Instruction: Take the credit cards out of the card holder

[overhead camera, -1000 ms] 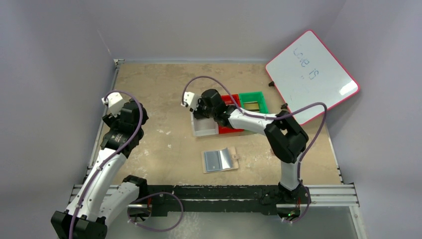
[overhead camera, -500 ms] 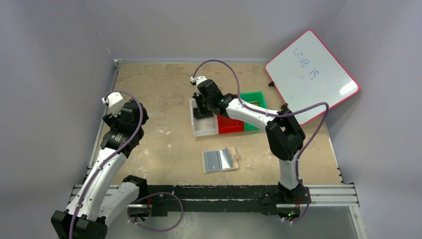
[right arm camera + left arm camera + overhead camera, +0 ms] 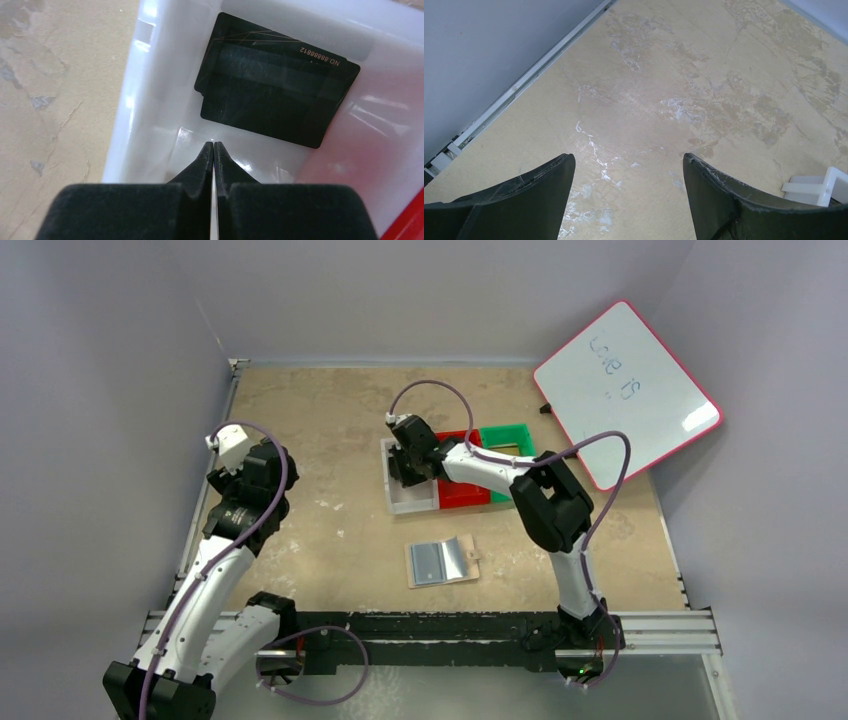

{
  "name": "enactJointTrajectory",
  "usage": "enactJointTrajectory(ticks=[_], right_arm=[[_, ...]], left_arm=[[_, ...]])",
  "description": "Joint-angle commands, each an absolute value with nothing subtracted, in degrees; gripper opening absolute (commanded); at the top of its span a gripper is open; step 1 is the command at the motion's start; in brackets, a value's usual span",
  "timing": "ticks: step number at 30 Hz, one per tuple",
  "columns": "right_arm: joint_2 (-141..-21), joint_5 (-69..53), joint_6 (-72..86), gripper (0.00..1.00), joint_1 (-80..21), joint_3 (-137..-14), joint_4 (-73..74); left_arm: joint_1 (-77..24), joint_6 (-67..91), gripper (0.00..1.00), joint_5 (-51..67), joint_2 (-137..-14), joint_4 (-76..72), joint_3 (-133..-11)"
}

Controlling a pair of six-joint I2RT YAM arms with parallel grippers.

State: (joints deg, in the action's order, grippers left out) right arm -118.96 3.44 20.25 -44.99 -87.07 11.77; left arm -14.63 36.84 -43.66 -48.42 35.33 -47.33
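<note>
While we took stock of the table [image 3: 330,410], entry one was the right gripper [image 3: 214,150]: fingers pressed together with nothing between them, poised over the white bin [image 3: 150,115] at the upper centre of the top view. Entry two: black credit cards [image 3: 275,80], seemingly two stacked slightly askew, flat on the bin's floor just beyond the fingertips, untouched. Entry three: the card holder [image 3: 440,562], spread open and flat at lower centre, apart from the bin and lying toward the bottom of the frame from the right gripper. Its long axis ran left to right, with the snap tab at its right edge. Whether its grey-blue pockets held further cards we could not tell from above. Entry four: the left gripper [image 3: 629,165], fingers spread wide and empty over bare table at the left of the frame, farther from the holder than the right one. We judged the next reach fell to the right arm, staying over the white bin and parting its fingers by the cards.
</note>
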Motion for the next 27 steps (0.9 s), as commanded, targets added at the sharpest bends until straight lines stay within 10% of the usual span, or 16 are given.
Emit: enactJointTrajectory(ticks=[1, 27], right_arm=[[-118.26, 3.13, 21.75, 0.00, -45.08, -88.02, 11.90], [-123.16, 10.96, 23.05, 0.02, -45.09, -91.44, 11.78]], left_arm=[[-14.50, 36.45, 0.79, -43.77, -48.50, 34.06, -47.89], [-14.50, 36.36, 0.78, -43.85, -48.53, 34.02, -47.91]])
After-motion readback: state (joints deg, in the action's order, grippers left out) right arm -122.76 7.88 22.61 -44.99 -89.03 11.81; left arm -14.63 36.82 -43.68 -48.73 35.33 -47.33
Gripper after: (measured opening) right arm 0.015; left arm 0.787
